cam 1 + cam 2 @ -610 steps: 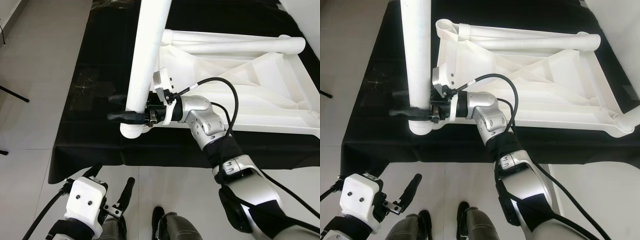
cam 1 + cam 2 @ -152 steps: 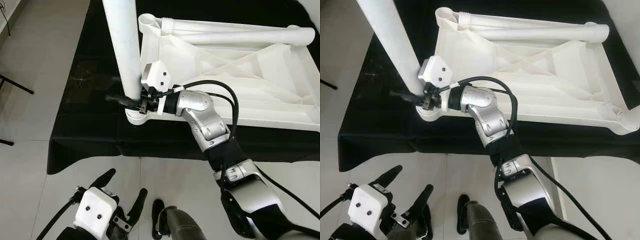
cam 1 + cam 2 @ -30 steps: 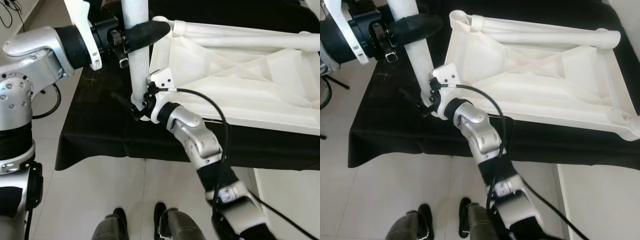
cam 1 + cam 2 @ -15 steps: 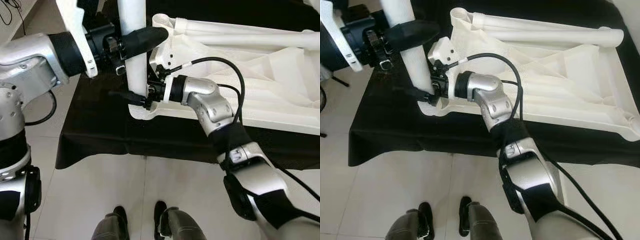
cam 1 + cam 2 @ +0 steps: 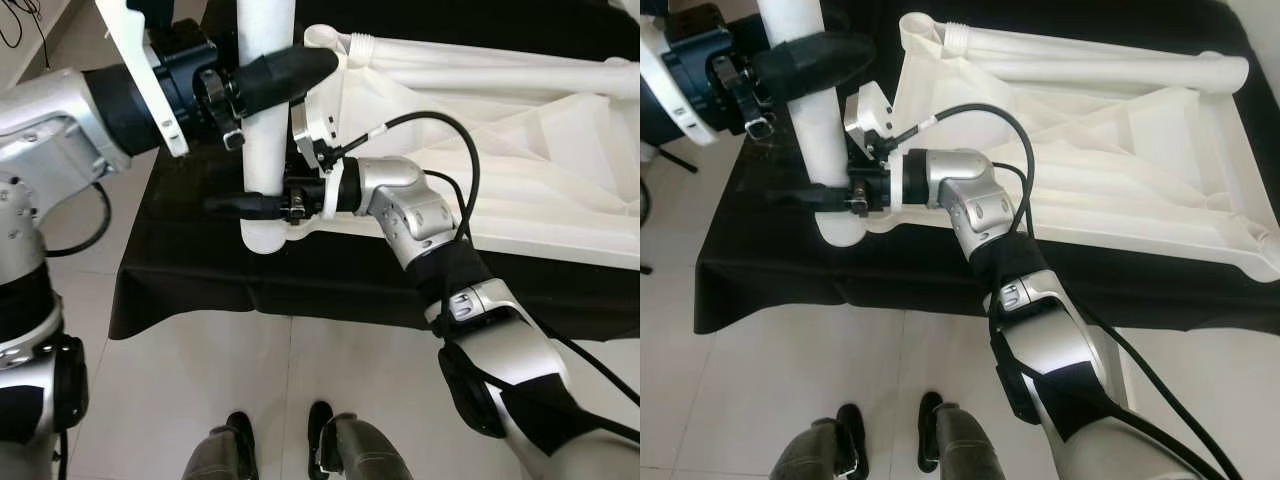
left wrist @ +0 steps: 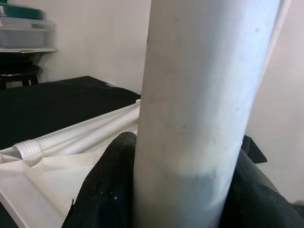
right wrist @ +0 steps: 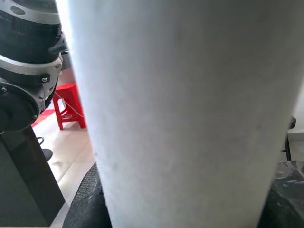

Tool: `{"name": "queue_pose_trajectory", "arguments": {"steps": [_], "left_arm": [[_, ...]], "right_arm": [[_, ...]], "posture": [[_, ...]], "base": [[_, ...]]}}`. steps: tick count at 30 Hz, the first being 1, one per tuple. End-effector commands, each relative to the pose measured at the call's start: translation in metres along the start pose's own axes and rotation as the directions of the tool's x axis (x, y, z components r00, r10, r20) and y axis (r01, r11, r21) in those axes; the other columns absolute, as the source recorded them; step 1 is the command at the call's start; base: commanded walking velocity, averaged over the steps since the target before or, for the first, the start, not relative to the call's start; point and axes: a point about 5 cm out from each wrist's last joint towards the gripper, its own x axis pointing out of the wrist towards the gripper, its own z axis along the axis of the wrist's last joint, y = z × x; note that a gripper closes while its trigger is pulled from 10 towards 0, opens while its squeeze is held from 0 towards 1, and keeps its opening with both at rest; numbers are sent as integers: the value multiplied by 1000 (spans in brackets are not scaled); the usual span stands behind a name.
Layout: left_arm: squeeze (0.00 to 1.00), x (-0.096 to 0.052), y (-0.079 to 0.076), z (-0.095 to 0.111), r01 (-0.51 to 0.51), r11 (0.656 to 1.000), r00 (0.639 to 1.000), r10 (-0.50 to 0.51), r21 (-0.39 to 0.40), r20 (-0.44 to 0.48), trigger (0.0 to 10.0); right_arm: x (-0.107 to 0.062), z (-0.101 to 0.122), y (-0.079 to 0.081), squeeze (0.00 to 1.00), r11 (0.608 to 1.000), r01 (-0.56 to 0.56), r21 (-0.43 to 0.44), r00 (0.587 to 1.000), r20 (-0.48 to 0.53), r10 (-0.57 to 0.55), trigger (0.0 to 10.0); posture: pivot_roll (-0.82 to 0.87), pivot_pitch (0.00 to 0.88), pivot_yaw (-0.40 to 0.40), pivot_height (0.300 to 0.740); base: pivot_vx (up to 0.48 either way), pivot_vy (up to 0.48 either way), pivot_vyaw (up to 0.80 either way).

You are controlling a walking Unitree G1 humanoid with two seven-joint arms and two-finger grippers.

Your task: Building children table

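Lying upside down on a black cloth (image 5: pixel 190 280), a white table top (image 5: pixel 1110 150), its ribbed underside forming a shallow tray; resting inside along the far rim, two loose white legs (image 5: pixel 1090 68), one with a threaded end. Standing upright at the table top's near-left corner socket (image 5: pixel 262 238), a third white table leg (image 5: pixel 262 100).

Clasping that upright leg well above the socket, left gripper (image 5: pixel 268 82), black fingers (image 6: pixel 107 190) pressing on both sides of the tube. Gripping the same leg just above the socket, right gripper (image 5: pixel 255 205), fingers (image 5: pixel 800 197) lying flat across the tube, seemingly clenched on it, though the far finger is hidden behind the leg. Showing beyond the leg in the right wrist view, a red stool (image 7: pixel 66 107) on a tiled floor (image 5: pixel 190 400).
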Motion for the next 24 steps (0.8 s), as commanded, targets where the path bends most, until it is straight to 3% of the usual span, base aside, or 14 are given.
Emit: {"name": "queue_pose_trajectory", "arguments": {"steps": [1,2,3,4,5,8,10,16,19,24], "left_arm": [[0,18,-31,-5,277,960,961,-277,-31,2,0],[55,23,-30,-1,239,971,971,-238,-12,20,1333],[1000,28,-28,1,201,980,979,-200,-6,36,10000],[1000,28,-28,1,201,980,979,-200,-6,36,10000],[1000,33,-23,6,124,992,990,-124,1,68,10000],[1000,28,-2,7,2,1000,993,0,-17,121,10000],[1000,28,-2,7,2,1000,993,0,-17,121,10000],[1000,1,13,14,-135,991,975,134,-7,179,10000],[1000,-30,28,23,-338,941,915,324,17,239,10000],[1000,-45,35,28,-452,891,862,429,29,272,10000]], "right_arm": [[10,12,-2,0,1000,-9,-17,999,50,10,0],[11,13,-4,0,1000,19,-24,999,51,-17,0],[11,15,-8,0,998,64,-29,996,57,-62,0],[11,15,-8,0,998,64,-29,996,57,-62,0],[11,19,-15,0,988,153,-30,986,68,-151,0],[6,21,-25,0,963,270,-18,960,86,-267,0],[6,21,-25,0,963,270,-18,960,86,-267,0],[-5,22,-33,0,930,369,-5,925,96,-366,0],[-20,18,-47,0,835,549,22,833,71,-549,0],[-28,18,-53,0,783,621,40,780,71,-622,0]], "posture": [[-147,258,-90,740],[-149,253,-90,740],[-151,250,-89,740],[-151,250,-89,740],[-160,247,-84,740],[-161,244,-87,740],[-161,244,-87,740],[-163,239,-87,740],[-164,233,-88,740],[-164,232,-91,740]], "base": [[0,0,0],[0,0,0],[0,0,0],[0,0,0],[0,0,0],[0,0,0],[0,0,0],[0,0,0],[0,0,0],[0,0,0]]}}
